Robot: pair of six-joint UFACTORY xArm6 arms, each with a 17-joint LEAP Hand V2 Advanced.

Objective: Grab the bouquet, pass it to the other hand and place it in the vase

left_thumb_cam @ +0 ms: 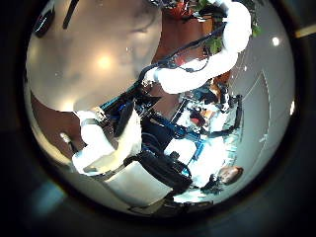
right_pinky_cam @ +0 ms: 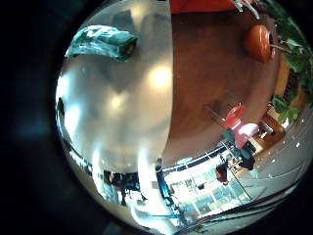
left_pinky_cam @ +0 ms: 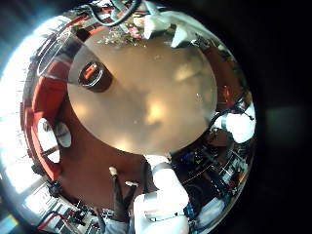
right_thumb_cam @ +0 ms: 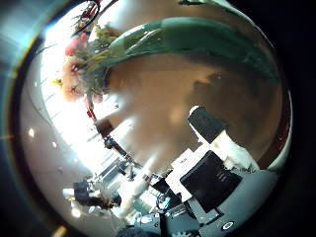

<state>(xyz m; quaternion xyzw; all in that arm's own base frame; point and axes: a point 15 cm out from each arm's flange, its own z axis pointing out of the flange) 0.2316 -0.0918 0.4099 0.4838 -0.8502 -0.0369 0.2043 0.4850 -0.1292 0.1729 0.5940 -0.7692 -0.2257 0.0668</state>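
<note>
The bouquet point(right_thumb_cam: 148, 44) is held up above the round bench point(right_thumb_cam: 188, 89), in the right hand point(right_thumb_cam: 212, 163), its long green stems running above the benchtop and its blooms at one end. That hand's fingers are closed around it. The vase point(left_pinky_cam: 95, 74) stands upright across the bench. The left hand point(left_pinky_cam: 161, 190) hangs loose-fingered over the bench edge, holding nothing.

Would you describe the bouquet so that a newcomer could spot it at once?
Look at the round table. The bouquet is over it, close to the palm of the right hand. It is a long wrapped bundle of stems with blossoms at one end, unlike the vase, a short open container.
</note>
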